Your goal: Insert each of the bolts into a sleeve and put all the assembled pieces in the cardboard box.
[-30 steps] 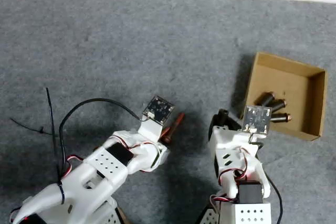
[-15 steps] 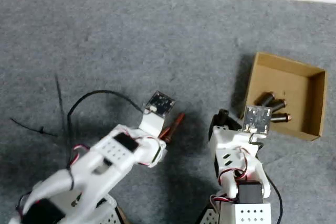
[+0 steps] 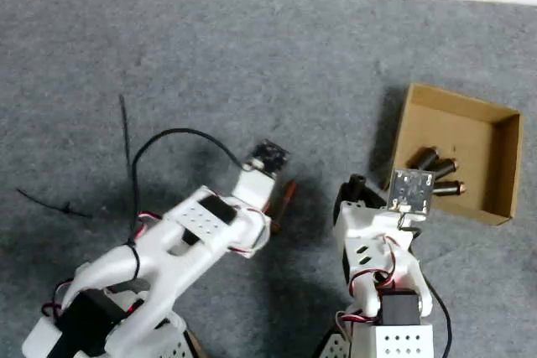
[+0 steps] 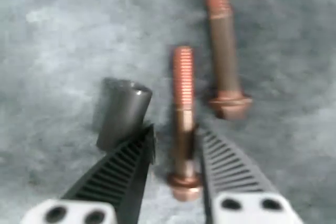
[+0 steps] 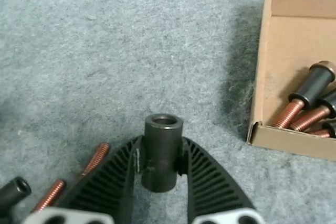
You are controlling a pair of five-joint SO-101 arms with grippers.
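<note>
My left gripper is open, low over the carpet, with a copper bolt lying between its fingers; one finger sits close to the shaft and a small gap remains on the other side. A second bolt lies just beyond it, and a dark sleeve rests beside one finger. In the high view this gripper is near the table's middle front, at a bolt. My right gripper is shut on a dark sleeve, held upright, left of the cardboard box.
The cardboard box holds three assembled bolt-and-sleeve pieces. Two loose bolts and another sleeve lie on the grey carpet near my right gripper. A thin black tie lies at the left.
My left arm has stretched forward and lowered its gripper around the bolt. The right arm, with its sleeve, has stayed still.
</note>
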